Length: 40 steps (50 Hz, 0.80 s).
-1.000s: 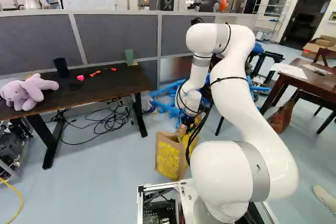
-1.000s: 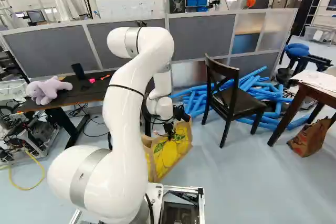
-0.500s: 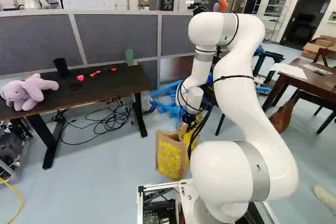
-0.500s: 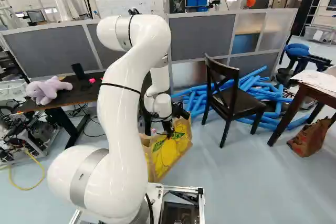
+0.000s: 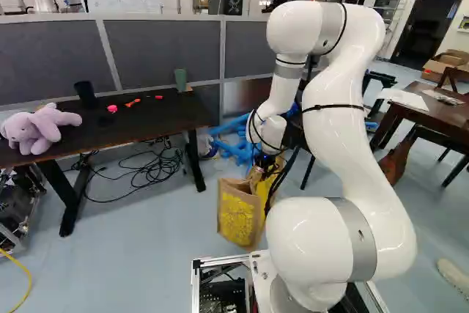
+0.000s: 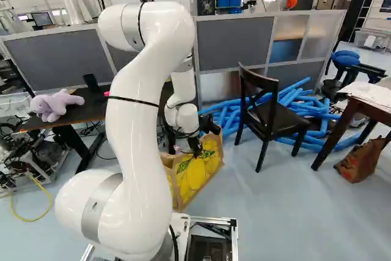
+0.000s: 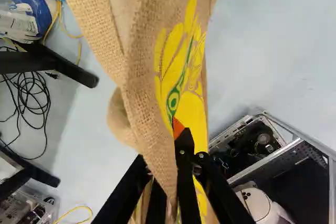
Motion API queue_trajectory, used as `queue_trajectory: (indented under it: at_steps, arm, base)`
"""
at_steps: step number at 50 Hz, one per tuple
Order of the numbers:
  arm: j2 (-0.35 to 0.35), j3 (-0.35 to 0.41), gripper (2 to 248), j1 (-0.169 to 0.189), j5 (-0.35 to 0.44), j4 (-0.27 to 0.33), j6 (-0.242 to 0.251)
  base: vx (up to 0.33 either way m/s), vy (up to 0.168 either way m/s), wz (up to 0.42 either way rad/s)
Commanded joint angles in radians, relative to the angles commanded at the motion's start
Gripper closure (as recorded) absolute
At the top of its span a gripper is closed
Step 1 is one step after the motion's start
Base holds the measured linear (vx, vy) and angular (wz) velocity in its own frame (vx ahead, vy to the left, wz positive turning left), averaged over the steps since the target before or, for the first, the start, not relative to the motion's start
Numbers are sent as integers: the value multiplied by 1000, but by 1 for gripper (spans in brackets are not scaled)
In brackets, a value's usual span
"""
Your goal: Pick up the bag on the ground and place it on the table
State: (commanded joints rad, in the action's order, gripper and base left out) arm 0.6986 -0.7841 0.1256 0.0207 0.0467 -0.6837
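Left base view: on the pale blue floor (image 5: 157,243), at the left, stands the long desk with a dark brown top and black legs (image 5: 165,116), presumably the goal. The white jointed arm (image 5: 338,133) bends down to the tan burlap bag with yellow and green print (image 5: 238,216), which is upright on the floor beyond the base. Its cloth looks soft and creased, folding over near the rim. In the wrist view the black two-fingered gripper (image 7: 166,167) is clamped on that cloth. So the grasp seems made and lifting is in hand; next calls for raising the bag above desk height, then carrying it across.
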Motion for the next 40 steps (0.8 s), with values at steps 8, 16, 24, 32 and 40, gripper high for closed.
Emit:
queue_trajectory:
  at_steps: [8, 16, 24, 32, 40]
  arm:
    - [-35, 20, 228, -1, -20, 0, 0]
    - [-72, 41, 228, -4, -42, 0, 0]
    - [-110, 62, 228, -8, -65, 0, 0]
    - [-146, 79, 228, -10, -88, 0, 0]
    - [-179, 88, 228, -12, -110, 0, 0]
  base:
    - [0, 0, 0]
    - [0, 0, 0]
    - [0, 0, 0]
    - [0, 0, 0]
    - [0, 0, 0]
